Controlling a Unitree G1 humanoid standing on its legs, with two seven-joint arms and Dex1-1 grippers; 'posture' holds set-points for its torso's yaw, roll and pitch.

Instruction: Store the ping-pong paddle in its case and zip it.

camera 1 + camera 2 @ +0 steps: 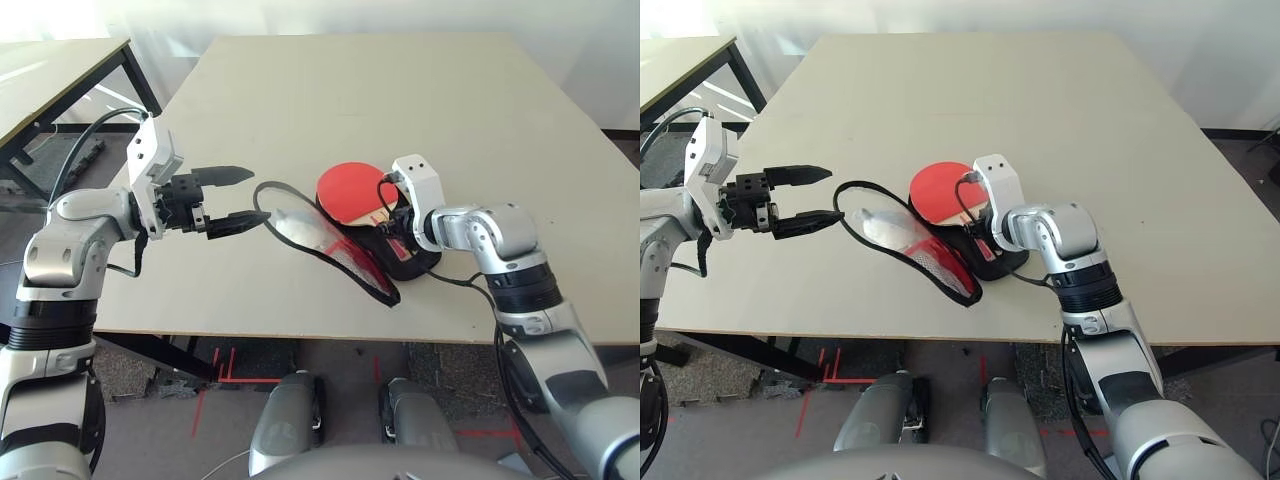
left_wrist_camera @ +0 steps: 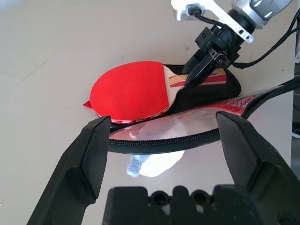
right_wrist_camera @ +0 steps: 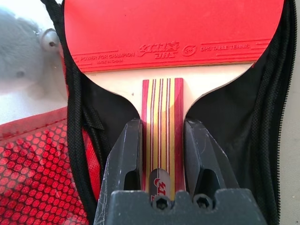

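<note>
In the left eye view, the ping-pong paddle (image 1: 349, 190) is seen near the front of the desk (image 1: 400, 90), its red blade lying toward the far side and its handle pointing toward the right hand (image 1: 391, 207), which is the nearer of the two. The case (image 1: 335, 245) lies open beneath and beside it, its red mesh flap spread toward the left hand (image 1: 232, 200), whose two fingers are held wide apart at the flap's looped zipper edge; whether the lower finger touches that edge cannot be told. In the right eye view the same layout is repeated, with the paddle's long axis running from the right hand away across the desk. In the left wrist view, the zipper rim of the lifted flap is seen between the spread fingers (image 2: 82, 161), nothing being gripped, and the paddle rests on the black lining beyond. In the right wrist view, the handle is seen clamped between the right hand's fingers (image 3: 126, 154), closed against both of its sides. The blade is judged to be partly over the black half, so it would need sliding further in before zipping.
</note>
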